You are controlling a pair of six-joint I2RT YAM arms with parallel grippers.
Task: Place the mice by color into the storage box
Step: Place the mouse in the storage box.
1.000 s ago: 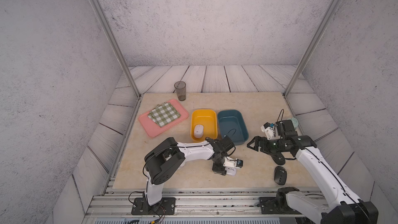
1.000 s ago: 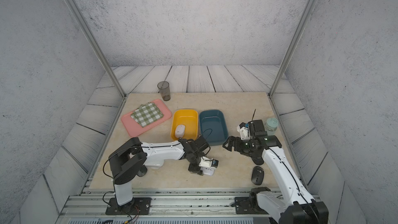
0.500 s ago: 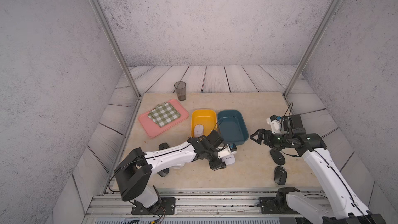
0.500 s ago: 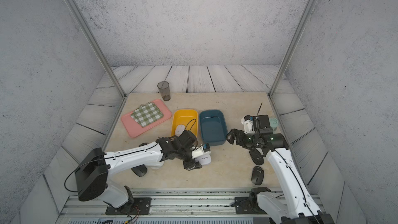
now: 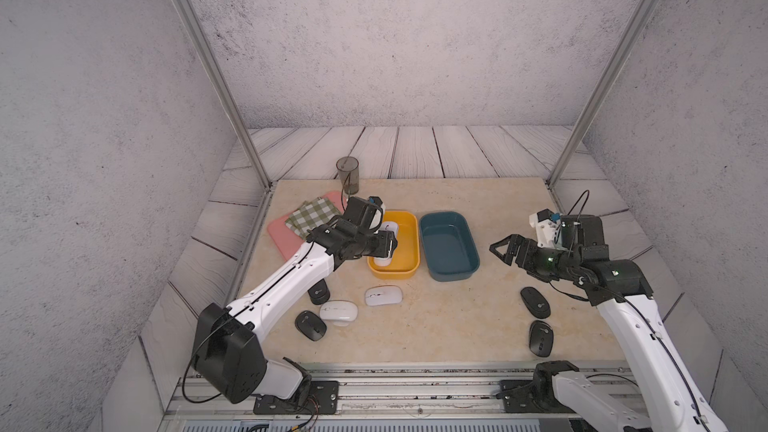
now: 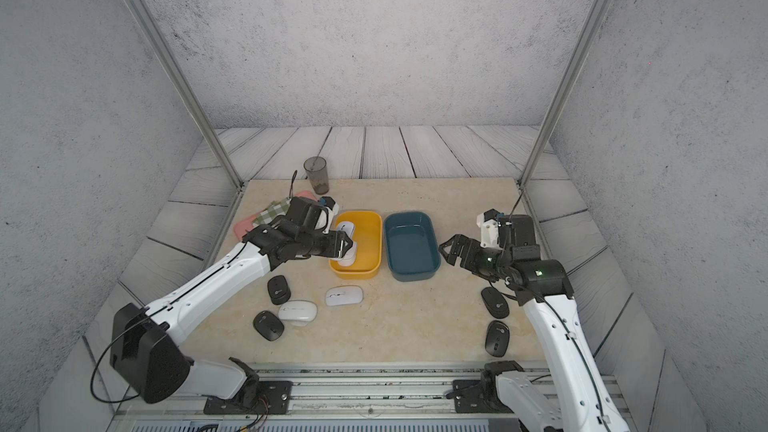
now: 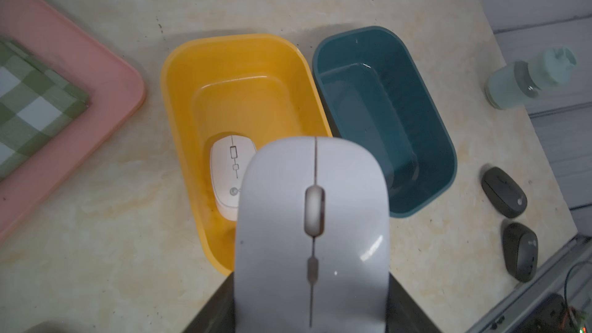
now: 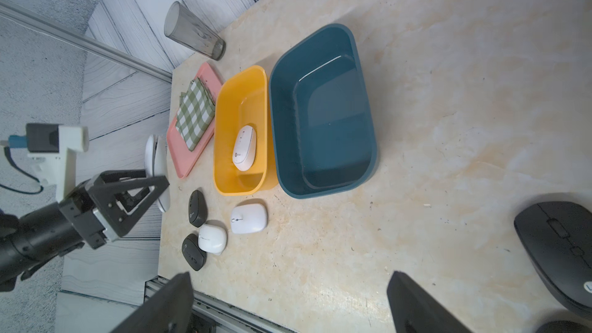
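Left gripper pinches the held white mouse by its long sides, wheel side facing the wrist cam. The mouse hangs in the air over the near-left end of the yellow box, clear of the rim. The boxed white mouse lies flat on that box's floor, top up. The teal box stands just right of the yellow one, walls side by side.

Right gripper hovers right of the teal box, above the table. Its jaws are spread wide w/ nothing btwn them, tips pointing left.

Loose on the table, near side of the boxes:
- first loose white mouse, just near of the yellow box
- second loose white mouse, to its near-left
- black mouse by the arm, partly hidden under the left arm
- near-left black mouse, just beside the second loose white one
- right black mouse and nearest black mouse, close together at right, next to the right arm

Far left is a pink tray w/ a green checked cloth on it. A glass stands at the far edge. A pale green bottle stands at the right edge.
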